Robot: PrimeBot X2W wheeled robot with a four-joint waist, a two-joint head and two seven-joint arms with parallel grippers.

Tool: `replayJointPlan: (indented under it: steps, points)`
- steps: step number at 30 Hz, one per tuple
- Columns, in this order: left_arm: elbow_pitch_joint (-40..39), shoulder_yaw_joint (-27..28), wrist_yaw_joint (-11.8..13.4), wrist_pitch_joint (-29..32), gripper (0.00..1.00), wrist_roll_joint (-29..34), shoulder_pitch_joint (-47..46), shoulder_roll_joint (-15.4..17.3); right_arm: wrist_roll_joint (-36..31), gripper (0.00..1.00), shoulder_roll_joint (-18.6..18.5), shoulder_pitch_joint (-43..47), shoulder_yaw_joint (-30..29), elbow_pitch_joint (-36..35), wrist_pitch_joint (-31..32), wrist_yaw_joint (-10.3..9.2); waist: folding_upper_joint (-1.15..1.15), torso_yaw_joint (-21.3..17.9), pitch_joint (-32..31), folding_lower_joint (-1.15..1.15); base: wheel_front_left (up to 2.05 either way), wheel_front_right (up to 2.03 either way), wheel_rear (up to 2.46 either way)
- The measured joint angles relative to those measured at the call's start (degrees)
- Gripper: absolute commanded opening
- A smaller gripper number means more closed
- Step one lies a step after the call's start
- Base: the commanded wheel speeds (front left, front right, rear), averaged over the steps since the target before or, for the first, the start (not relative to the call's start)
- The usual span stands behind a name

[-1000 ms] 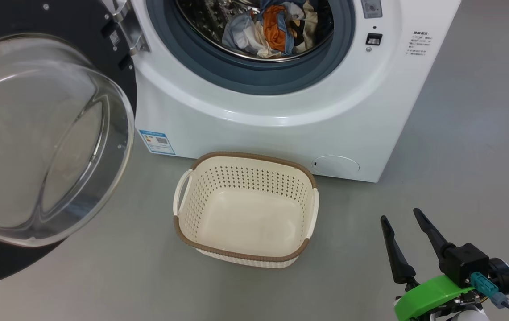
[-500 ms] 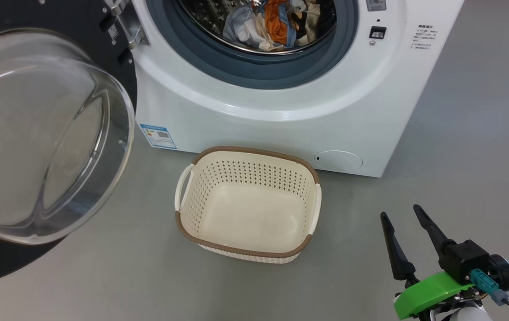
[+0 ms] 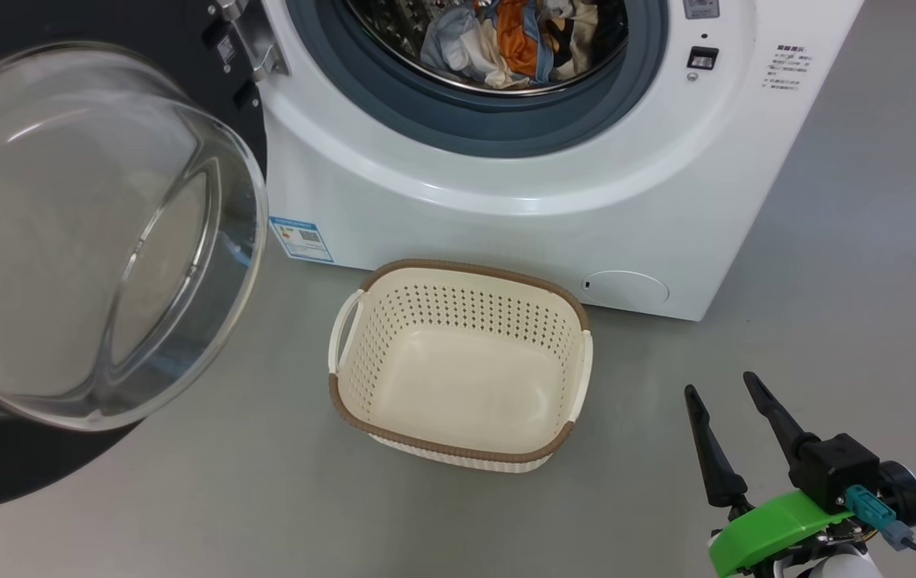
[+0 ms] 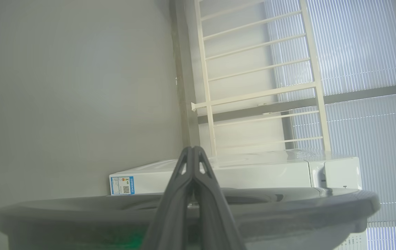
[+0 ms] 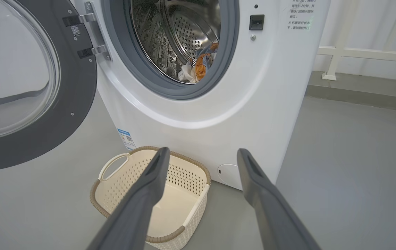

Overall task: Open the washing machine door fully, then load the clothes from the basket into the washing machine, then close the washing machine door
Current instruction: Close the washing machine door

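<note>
Cream plastic with a brown rim, the basket sits on the grey floor just in front of the washing machine, its bare bottom showing. The clothes lie in an orange, white and light-blue heap inside the steel drum, behind the grey-blue gasket. The washing machine door stands swung wide on its hinge at my left, with the glass bowl bulging toward the head camera. My right gripper hangs low, right of the basket and well apart from it, fingers spread around nothing. My left gripper has its fingers pressed together above a dark curved rim. I cannot tell whether they touch it.
</note>
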Motion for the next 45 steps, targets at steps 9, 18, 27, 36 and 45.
replayJointPlan:
  steps: [9, 18, 27, 36, 45]
  points:
    - [-1.82, -0.04, 0.01, 7.16, 0.00, -3.28, 1.25, -0.63, 0.79, 1.00, -0.07, -0.01, 0.05, 0.67, 0.00, 0.00, 0.00, 1.28, 0.06, 0.00, 0.00, 0.00, 0.00]
    - [-5.11, -1.05, 0.00, 15.93, 0.00, -6.39, 3.14, -2.24, 1.57, 1.00, -0.10, -0.15, 0.26, 1.55, 0.00, 0.00, 0.00, 2.73, 0.08, 0.00, 0.00, 0.00, 0.00]
    - [-10.46, -1.87, 0.00, 22.17, 0.00, -8.10, 5.53, -5.02, 2.23, 1.00, -0.11, -0.40, 0.74, 2.05, 0.00, 0.00, 0.00, 2.55, 0.45, 0.00, 0.00, 0.00, 0.00]
    - [-14.44, -2.77, 0.37, 27.60, 0.00, -10.84, 8.53, -7.00, 2.99, 1.00, -0.15, -1.27, 0.62, 2.27, 0.00, 0.00, 0.00, 1.12, 0.03, 0.00, 0.00, 0.00, 0.00]
    - [-23.75, -5.21, 4.31, 36.19, 0.00, -13.32, 14.27, -7.94, 3.72, 1.00, -0.14, -1.18, 0.81, 2.40, 0.00, 0.00, 0.00, -0.96, -0.73, 0.00, 0.00, 0.00, 0.00]
